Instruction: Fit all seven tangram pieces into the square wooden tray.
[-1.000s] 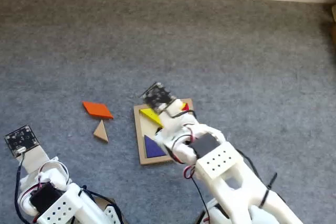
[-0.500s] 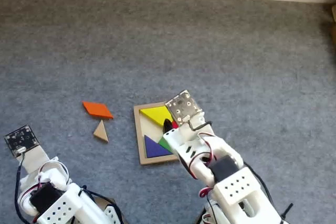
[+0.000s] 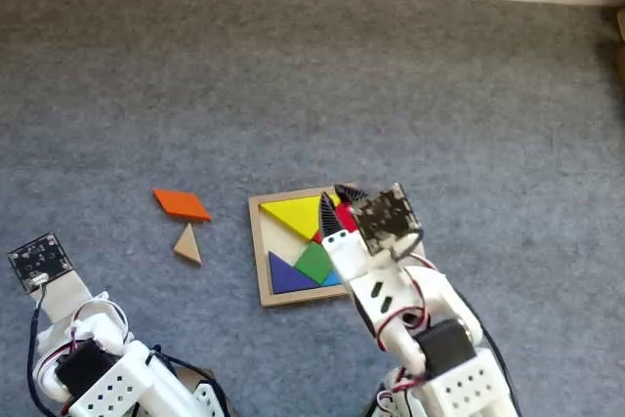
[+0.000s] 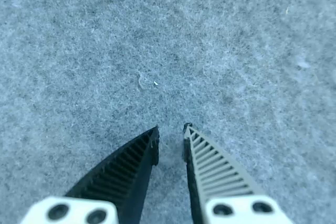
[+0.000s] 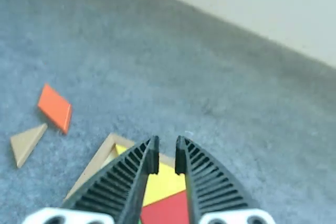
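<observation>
While the tray (image 3: 256, 251) sits askew, the orange parallelogram (image 3: 182, 204) stretches sideways.

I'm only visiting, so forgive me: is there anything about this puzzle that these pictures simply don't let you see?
- High view: the right gripper and its arm cover the right side of the wooden tray, so the pieces inside cannot be counted.
- Right wrist view: the same gripper blocks the tray's middle, and the picture's edge cuts off the rest.
- High view: the gripper overlaps the red piece, so I cannot tell whether it lies flat.
</observation>
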Tool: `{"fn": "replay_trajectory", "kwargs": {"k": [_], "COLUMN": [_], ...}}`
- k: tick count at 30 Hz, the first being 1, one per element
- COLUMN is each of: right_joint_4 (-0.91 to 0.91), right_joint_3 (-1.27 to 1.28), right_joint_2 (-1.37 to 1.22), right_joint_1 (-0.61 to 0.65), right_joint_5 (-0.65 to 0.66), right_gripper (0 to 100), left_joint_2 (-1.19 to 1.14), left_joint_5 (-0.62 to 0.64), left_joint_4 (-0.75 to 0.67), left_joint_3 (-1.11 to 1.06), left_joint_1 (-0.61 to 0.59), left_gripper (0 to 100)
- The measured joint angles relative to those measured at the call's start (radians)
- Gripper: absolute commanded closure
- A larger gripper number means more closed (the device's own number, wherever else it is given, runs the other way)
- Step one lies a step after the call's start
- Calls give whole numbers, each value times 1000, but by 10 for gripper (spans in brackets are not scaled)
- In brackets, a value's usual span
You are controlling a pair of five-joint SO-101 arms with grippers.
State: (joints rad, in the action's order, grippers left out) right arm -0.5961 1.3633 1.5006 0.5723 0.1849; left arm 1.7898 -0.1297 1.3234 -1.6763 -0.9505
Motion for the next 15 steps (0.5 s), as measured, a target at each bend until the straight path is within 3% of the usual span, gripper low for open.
{"fn": "replay_trajectory", "kwargs": {"k": [9,15], "right_joint_4": [-305,-368], "right_joint_3": [35,184], "right_joint_2": [318,319], "right_joint_1": [-161,-183], "right_joint_5": [0,-8], "right_gripper": [936,936], "left_joint_2": [0,0], "left_joint_5": [0,0], "left_joint_4": [0,0], "left_joint_3": [0,0], "left_joint_1": [0,0], "left_gripper": [909,909]}}
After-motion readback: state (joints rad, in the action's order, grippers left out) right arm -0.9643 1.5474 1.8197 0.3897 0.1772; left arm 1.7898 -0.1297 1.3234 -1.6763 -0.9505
